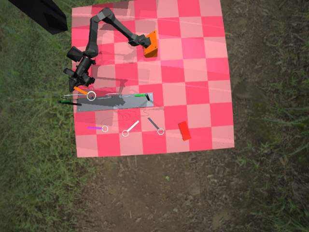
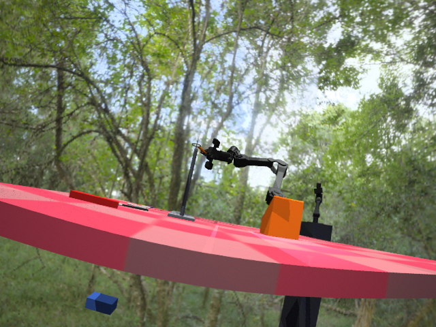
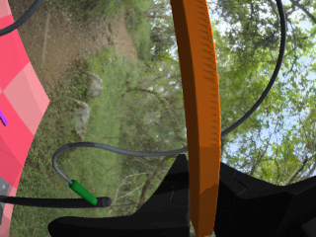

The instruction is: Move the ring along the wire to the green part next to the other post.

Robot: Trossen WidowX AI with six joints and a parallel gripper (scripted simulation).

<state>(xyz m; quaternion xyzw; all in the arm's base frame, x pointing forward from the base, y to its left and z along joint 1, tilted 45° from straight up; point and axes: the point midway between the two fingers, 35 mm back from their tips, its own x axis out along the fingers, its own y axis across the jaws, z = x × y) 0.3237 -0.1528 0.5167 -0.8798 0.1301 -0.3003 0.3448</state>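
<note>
My gripper point(image 1: 75, 86) point(image 2: 204, 151) is shut on the orange handle point(image 1: 80, 90) point(image 2: 201, 149) point(image 3: 200, 93), held high above the table. The handle's white ring point(image 1: 91, 95) point(image 2: 196, 144) does not show in the wrist view point(image 3: 282, 46). It sits around the thin grey wire point(image 1: 75, 94) point(image 3: 99, 149), just right of the left green part point(image 1: 65, 101) point(image 3: 82, 192) and the left post point(image 1: 73, 103) point(image 2: 188, 179) point(image 3: 39, 201). I cannot tell whether ring and wire touch. The other green part point(image 1: 139, 94) lies by the right post point(image 1: 147, 96). The grey base plate point(image 1: 134, 103) lies below.
Three spare rings lie on the checkered table point(image 1: 194, 75) point(image 2: 211, 253), with purple point(image 1: 94, 127), white point(image 1: 133, 124) and grey point(image 1: 152, 123) handles. A red block point(image 1: 185, 130) point(image 2: 92, 198) lies to the right. The arm's orange base point(image 1: 151, 45) point(image 2: 281, 218) stands at the back.
</note>
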